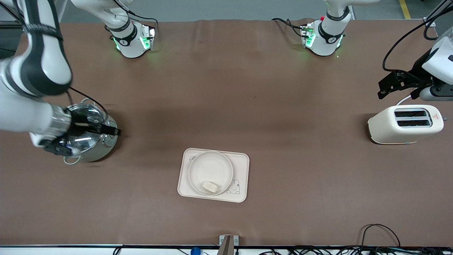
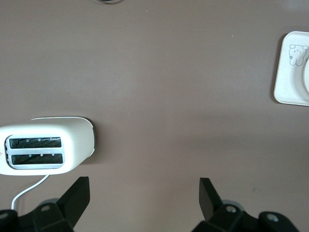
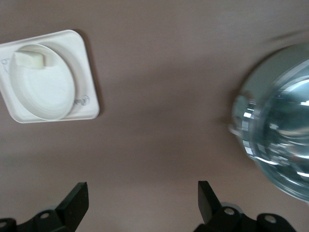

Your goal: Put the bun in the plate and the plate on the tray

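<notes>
The cream tray (image 1: 241, 161) with the rabbit drawing lies in the middle of the table, toward the front camera. The round plate (image 1: 194, 166) rests on it, and the small pale bun (image 1: 210, 186) lies in the plate at its rim nearest the camera. My left gripper (image 1: 387, 86) is open and empty, above the table beside the toaster. My right gripper (image 1: 83, 136) is open and empty over the grey-green pot. The right wrist view shows the tray (image 3: 88, 92), the plate (image 3: 43, 92) and the bun (image 3: 30, 59). The left wrist view shows a corner of the tray (image 2: 287, 87).
A cream two-slot toaster (image 1: 405, 124) stands at the left arm's end of the table and shows in the left wrist view (image 2: 46, 147). A pale grey-green pot with a glass lid (image 1: 90, 145) stands at the right arm's end and shows in the right wrist view (image 3: 280, 140).
</notes>
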Robot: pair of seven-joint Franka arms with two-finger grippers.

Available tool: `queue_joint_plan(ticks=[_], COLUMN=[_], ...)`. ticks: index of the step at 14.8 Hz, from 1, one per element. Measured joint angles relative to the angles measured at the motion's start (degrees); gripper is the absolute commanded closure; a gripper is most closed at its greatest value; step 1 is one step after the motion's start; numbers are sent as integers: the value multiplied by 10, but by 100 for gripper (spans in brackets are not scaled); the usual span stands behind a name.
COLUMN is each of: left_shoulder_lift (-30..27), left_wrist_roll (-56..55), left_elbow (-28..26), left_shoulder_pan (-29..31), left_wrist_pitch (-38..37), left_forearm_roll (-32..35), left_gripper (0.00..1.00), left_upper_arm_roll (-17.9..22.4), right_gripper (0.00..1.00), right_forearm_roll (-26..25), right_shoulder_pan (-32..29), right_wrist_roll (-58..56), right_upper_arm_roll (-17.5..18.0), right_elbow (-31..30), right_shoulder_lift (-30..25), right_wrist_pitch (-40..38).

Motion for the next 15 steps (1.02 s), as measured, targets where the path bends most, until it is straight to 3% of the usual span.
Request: queue_joint_plan(ticks=[6,10,15], left_shoulder_lift=[0,0,0], left_wrist_roll=[0,0,0], left_elbow=[1,1,1], left_shoulder_pan=[1,2,2], left_wrist_pitch=[0,0,0], left_forearm_roll=[0,0,0], left_gripper=[0,0,0], left_upper_arm_roll=[0,0,0], right_gripper=[0,0,0], right_forearm_roll=[-148,-161,-162], right_shoulder_pan=[-9,-59,-66], right_wrist_roll=[-15,-73,-83], right_upper_arm_roll=[5,3,8], right_elbow=[-6,-14,-20], right_shoulder_lift=[-159,-191,-191], right_wrist_pitch=[-91,-105,-105])
